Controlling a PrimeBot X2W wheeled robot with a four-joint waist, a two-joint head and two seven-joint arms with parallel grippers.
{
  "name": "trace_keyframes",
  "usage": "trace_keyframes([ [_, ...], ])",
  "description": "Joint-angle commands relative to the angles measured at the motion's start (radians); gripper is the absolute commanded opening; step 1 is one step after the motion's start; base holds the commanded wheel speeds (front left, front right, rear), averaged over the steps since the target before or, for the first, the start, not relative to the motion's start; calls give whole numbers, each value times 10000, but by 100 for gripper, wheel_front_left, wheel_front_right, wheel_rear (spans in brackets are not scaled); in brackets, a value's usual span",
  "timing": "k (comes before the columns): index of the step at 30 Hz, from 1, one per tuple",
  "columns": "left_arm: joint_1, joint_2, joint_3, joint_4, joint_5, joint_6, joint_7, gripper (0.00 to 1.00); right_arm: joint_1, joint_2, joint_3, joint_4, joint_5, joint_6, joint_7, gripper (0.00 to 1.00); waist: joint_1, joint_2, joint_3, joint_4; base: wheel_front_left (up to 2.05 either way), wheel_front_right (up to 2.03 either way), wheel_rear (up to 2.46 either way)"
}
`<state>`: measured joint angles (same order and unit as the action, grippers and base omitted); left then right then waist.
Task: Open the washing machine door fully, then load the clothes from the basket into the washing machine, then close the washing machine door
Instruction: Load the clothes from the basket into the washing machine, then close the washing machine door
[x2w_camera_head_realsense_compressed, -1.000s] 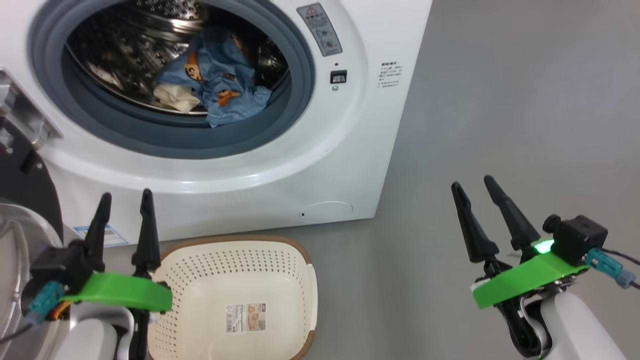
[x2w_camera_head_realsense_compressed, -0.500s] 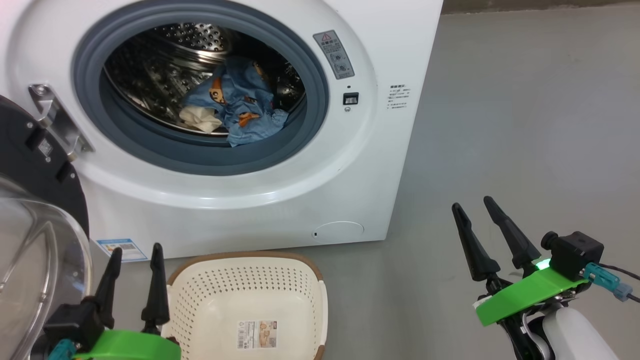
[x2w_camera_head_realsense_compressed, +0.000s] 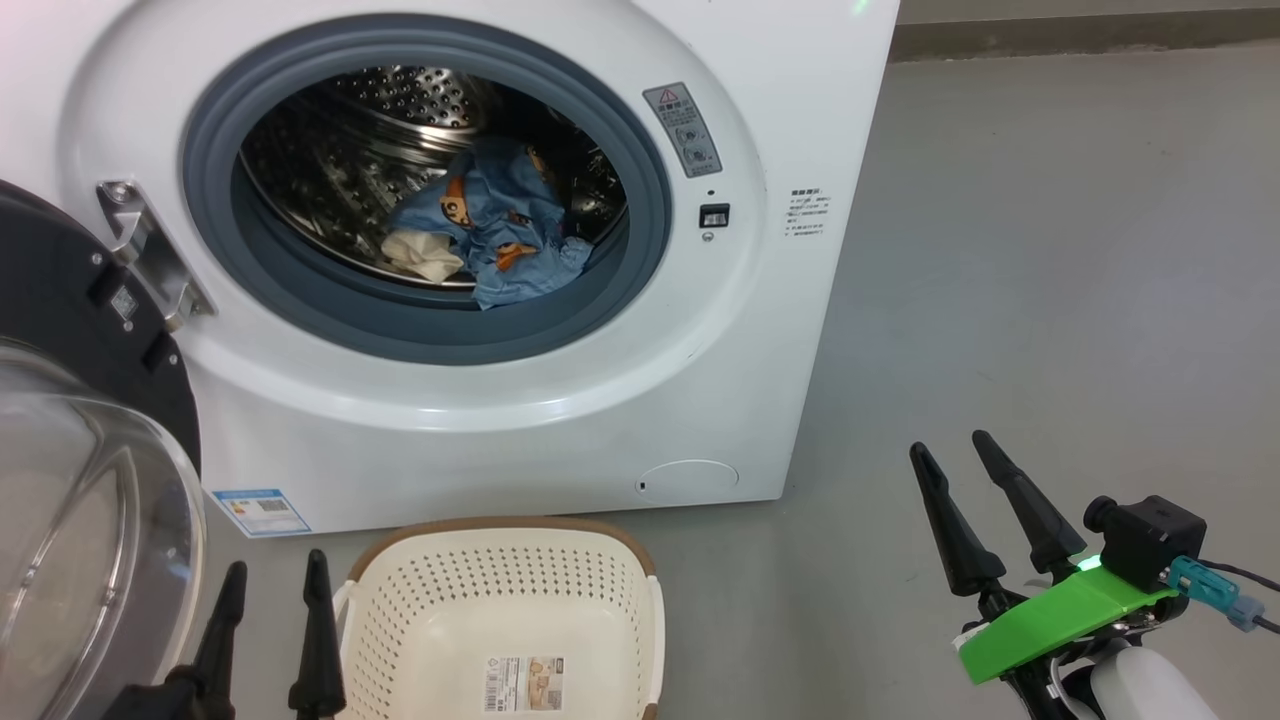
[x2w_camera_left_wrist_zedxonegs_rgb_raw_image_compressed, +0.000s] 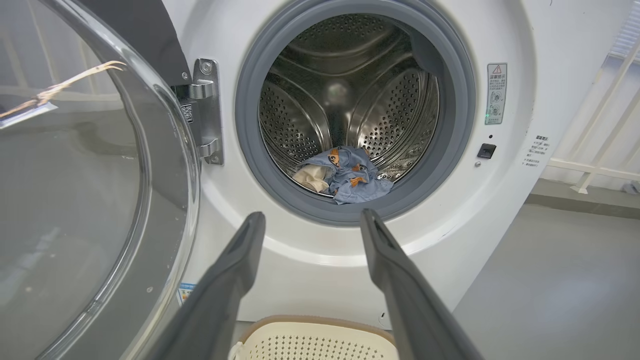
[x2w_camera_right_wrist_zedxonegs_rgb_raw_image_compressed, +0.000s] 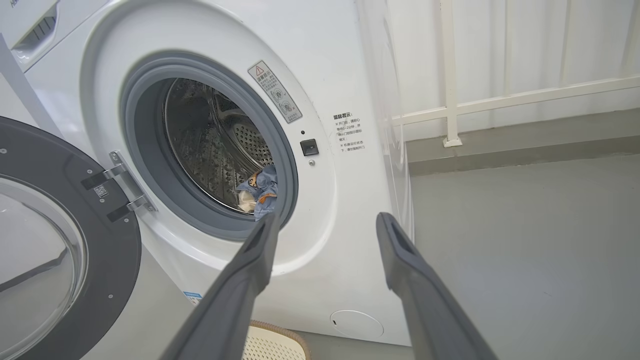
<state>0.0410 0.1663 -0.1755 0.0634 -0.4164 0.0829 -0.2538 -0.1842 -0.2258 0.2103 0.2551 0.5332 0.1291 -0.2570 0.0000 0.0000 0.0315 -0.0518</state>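
The white washing machine (x2w_camera_head_realsense_compressed: 560, 400) stands with its door (x2w_camera_head_realsense_compressed: 70, 500) swung wide open at the left, black rim and clear glass bowl facing me. Light blue clothes (x2w_camera_head_realsense_compressed: 500, 235) printed with orange figures lie inside the steel drum, with a cream piece beside them. The cream basket (x2w_camera_head_realsense_compressed: 500, 620) sits on the floor in front of the machine, holding no clothes, its label showing inside. My left gripper (x2w_camera_head_realsense_compressed: 275, 575) is open at the basket's left edge, next to the door. My right gripper (x2w_camera_head_realsense_compressed: 955, 450) is open over bare floor at the right.
Grey floor (x2w_camera_head_realsense_compressed: 1050, 300) stretches to the right of the machine. White railing posts (x2w_camera_right_wrist_zedxonegs_rgb_raw_image_compressed: 450, 75) stand behind it, along a low kerb. The open door's glass (x2w_camera_left_wrist_zedxonegs_rgb_raw_image_compressed: 75, 200) takes up the room left of my left gripper.
The head camera has tilted up, so the whole scene has slid down the picture. Both grippers stay open and sit lower in view. The clothes and basket have not moved.
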Motion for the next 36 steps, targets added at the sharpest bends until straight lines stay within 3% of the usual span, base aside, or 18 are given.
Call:
trace_keyframes([
  [1, -68, -6, 510, -362, 111, -91, -79, 100, -11, -138, 130, -227, 60, 16, -48, 100, 0, 0, -22, -2, 0, 0, 0],
  [36, -119, -654, 1205, -122, 890, -989, -80, 100, 35, -267, 216, -190, -48, 16, -48, 100, 0, 0, -32, 14, 0, 0, 0],
])
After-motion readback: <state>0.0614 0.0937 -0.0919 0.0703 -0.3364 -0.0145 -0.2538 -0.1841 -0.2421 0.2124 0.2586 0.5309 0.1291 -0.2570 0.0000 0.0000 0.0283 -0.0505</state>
